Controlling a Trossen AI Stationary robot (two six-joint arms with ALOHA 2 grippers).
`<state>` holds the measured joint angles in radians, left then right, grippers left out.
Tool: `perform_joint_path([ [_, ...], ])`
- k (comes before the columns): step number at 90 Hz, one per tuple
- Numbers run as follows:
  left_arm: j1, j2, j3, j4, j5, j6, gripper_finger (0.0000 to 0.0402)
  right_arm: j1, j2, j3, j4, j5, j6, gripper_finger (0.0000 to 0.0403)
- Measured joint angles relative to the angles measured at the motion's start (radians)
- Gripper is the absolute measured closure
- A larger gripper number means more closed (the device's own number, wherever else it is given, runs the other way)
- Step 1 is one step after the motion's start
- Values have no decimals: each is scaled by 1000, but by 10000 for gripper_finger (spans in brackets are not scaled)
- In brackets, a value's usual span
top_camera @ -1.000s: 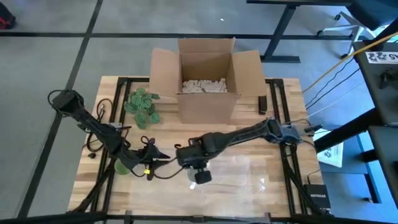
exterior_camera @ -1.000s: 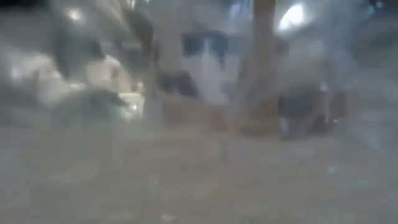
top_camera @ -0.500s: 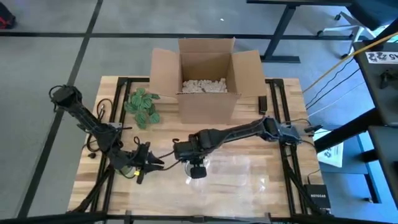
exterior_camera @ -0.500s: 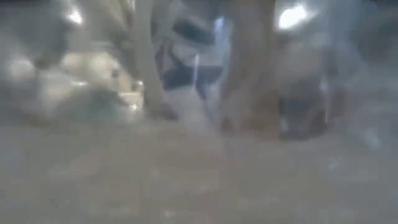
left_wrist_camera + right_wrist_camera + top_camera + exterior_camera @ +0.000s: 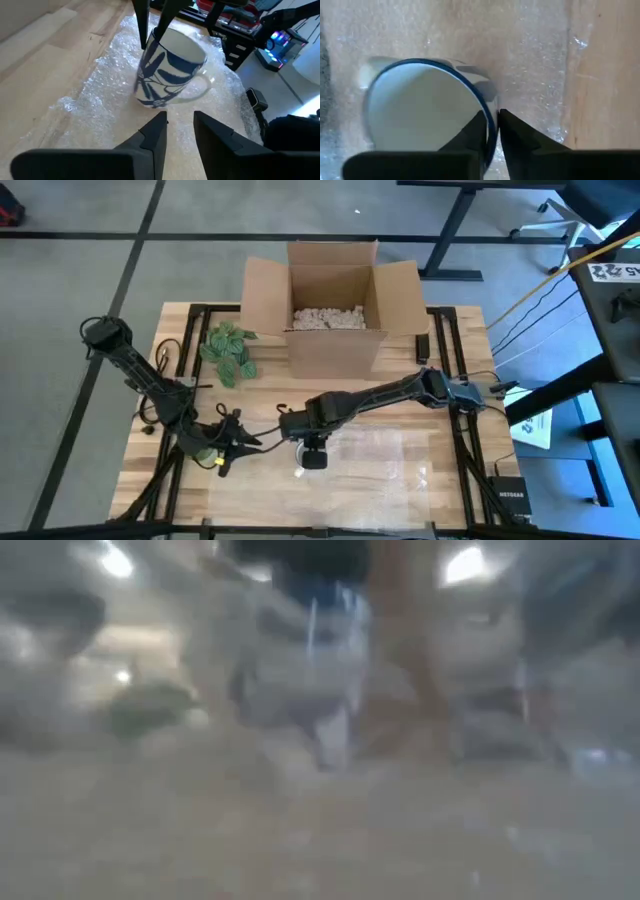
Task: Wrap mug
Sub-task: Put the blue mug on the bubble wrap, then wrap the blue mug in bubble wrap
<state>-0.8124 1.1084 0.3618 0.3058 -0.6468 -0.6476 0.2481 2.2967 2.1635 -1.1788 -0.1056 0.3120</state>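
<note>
Right gripper [image 5: 313,457], seen from above, reaches over clear bubble wrap [image 5: 385,460] on the wooden table [image 5: 450,395]; the left gripper [image 5: 243,442] waits nearby.

Left wrist view: fingers slightly parted, empty, before a white mug [image 5: 170,67] with blue leaf markings, tilted on the wrap.

Right wrist view: fingers [image 5: 479,127] clamp the mug's blue-edged rim.

Even, bright overhead light in the high view; low view wholly blurred, two glaring lamps at top; wrist views sharp, softly lit.
</note>
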Motion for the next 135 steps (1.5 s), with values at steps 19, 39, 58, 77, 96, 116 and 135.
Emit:
perform_joint_path([
  [19,0,0,0,-7,0,-4,322,0,-3,1,0,-14,9,351],
  [39,0,0,0,-7,0,-7,322,-5,-7,1,-2,-18,-6,350],
  [58,0,0,0,-7,0,-7,322,-6,-48,1,3,15,-14,350],
  [77,0,0,0,-8,0,12,322,-6,-99,1,-10,94,-30,349],
  [96,3,0,0,-8,0,31,322,39,-172,1,-82,313,-48,349],
  [116,3,0,0,-7,-11,46,322,117,-264,-16,-70,474,-10,349],
  [135,3,0,0,-7,-11,45,322,203,-356,-244,145,507,107,349],
])
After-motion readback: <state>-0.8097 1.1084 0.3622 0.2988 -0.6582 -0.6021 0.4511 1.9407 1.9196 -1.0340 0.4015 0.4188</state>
